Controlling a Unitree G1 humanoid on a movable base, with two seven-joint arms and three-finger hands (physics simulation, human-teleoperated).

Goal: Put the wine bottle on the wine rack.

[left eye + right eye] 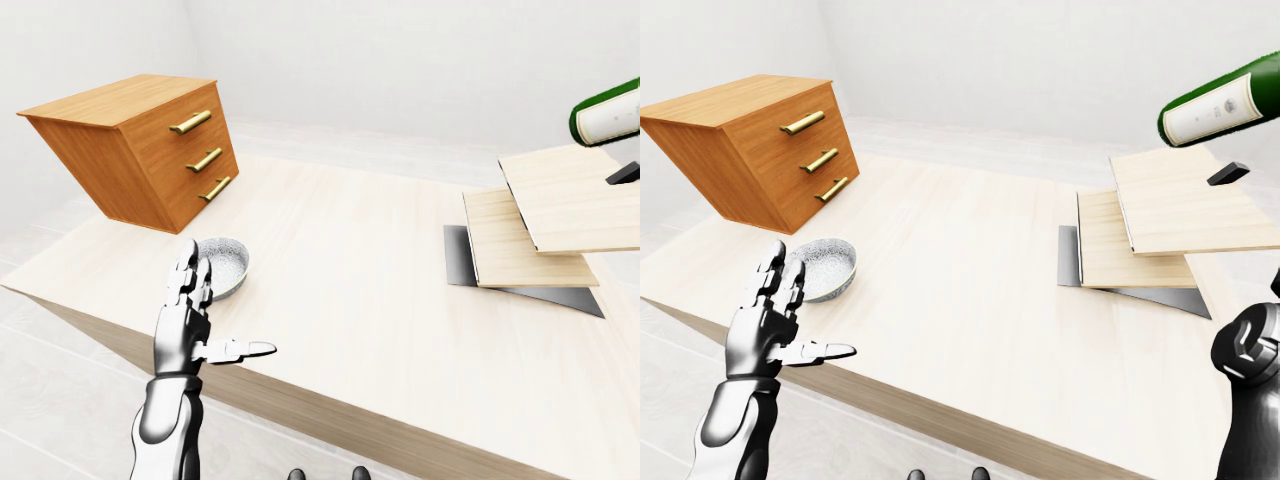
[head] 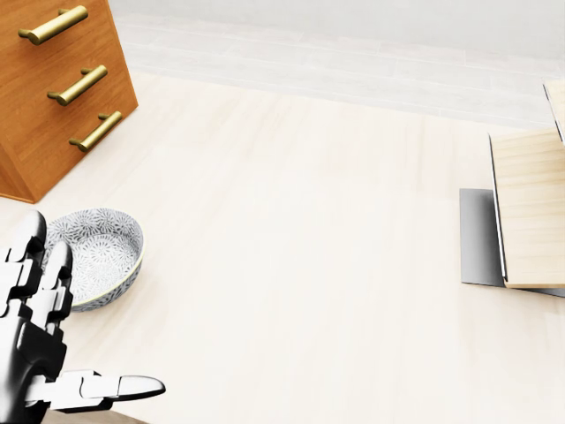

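Left-eye view: one wooden drawer chest (image 1: 150, 150) with three brass handles; one patterned bowl (image 1: 226, 266) just below it; the left hand (image 1: 190, 325), fingers spread.

Head view: nothing more to count.

Right-eye view: one green wine bottle (image 1: 1225, 102), label unreadable, far right of the chest, above one stepped wooden wine rack (image 1: 1160, 225). The right hand's grip is hidden.

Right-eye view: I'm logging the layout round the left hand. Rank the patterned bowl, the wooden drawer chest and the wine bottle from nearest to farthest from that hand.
1. The patterned bowl, just up and right of the left hand, on the table.
2. The wooden drawer chest, higher up at the view's left.
3. The wine bottle, far across at the upper right, in the air above the stepped wooden boards.
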